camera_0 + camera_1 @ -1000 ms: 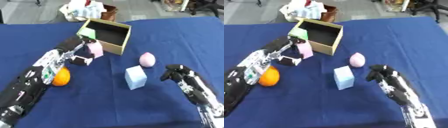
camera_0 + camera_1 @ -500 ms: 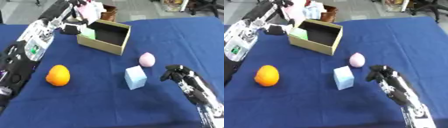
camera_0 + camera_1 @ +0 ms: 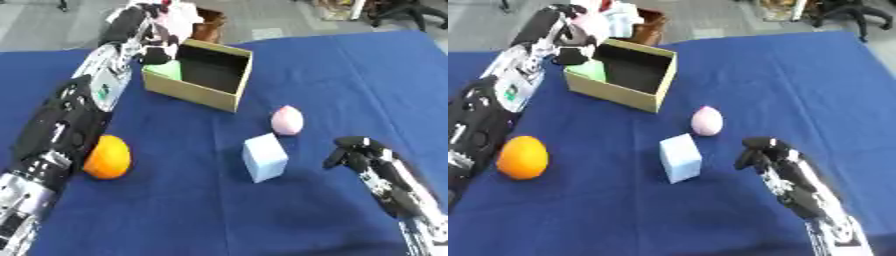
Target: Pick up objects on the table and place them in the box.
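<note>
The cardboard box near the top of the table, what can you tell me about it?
The cardboard box is tan and open-topped, with a dark inside. It stands upright, set askew on the blue table. Something green shows at its left end. The left hand hovers at that end; whether it touches is unclear.

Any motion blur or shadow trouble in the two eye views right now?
Left eye view: the left hand over the open cardboard box is smeared; the pale blue cube stays fairly crisp. Right eye view: the box interior is dark with shadow, the orange fruit evenly lit, no glare on the blue tablecloth.
</note>
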Controlling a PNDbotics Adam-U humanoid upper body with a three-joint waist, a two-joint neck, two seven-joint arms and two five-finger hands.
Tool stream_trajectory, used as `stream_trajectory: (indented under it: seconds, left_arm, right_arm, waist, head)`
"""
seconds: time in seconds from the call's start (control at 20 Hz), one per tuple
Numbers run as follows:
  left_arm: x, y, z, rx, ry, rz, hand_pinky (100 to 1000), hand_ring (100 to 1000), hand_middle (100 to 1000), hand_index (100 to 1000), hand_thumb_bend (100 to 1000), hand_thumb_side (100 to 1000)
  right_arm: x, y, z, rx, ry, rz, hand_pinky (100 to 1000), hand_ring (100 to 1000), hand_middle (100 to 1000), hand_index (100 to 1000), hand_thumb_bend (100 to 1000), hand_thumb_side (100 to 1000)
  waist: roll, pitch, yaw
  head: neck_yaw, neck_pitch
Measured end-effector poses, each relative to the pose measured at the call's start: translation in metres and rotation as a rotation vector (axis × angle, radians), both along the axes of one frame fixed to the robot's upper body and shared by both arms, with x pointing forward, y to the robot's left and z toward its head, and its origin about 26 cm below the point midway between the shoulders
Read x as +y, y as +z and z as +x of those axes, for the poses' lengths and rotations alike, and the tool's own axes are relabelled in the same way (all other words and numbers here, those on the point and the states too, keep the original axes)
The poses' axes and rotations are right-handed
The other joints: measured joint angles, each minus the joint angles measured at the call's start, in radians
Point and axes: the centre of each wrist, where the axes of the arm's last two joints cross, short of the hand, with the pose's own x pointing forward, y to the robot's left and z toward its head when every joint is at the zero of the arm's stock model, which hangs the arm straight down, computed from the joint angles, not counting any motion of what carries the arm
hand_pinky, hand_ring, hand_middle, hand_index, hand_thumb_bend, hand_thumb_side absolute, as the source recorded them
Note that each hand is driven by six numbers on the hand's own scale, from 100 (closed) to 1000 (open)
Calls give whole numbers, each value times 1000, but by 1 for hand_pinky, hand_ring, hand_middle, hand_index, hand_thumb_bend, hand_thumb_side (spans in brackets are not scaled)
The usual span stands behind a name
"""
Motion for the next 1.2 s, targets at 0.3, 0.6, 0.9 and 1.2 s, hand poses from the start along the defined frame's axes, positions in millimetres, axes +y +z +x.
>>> stream_trajectory:
  seconds: [0.3, 0.6, 0.9, 1.2]
  left_arm:
    - [14, -6, 6, -64, 156, -72, 735, 603, 576, 826, 100, 249]
    - [19, -16, 8, -53, 201, -83, 761, 673, 680, 873, 100, 246]
    - [19, -17, 8, -39, 187, -76, 802, 761, 784, 921, 100, 437]
    - [17, -16, 7, -40, 159, -54, 826, 809, 843, 953, 100, 660]
  right_arm:
    - [3, 4, 3, -17, 11, -2, 620, 603, 552, 761, 100, 478]
    - [3, 6, 4, -25, 11, -3, 620, 603, 552, 761, 100, 479]
    - [3, 7, 5, -27, 12, -3, 621, 603, 552, 761, 100, 483]
    - [3, 7, 5, -27, 13, -3, 621, 601, 552, 761, 100, 487]
  waist:
    - [0, 28, -34]
    - [0, 38, -41]
    - [0, 38, -41]
    - [0, 38, -40]
  head:
    - [28, -32]
    - [31, -38]
    - [31, -40]
    - [31, -40]
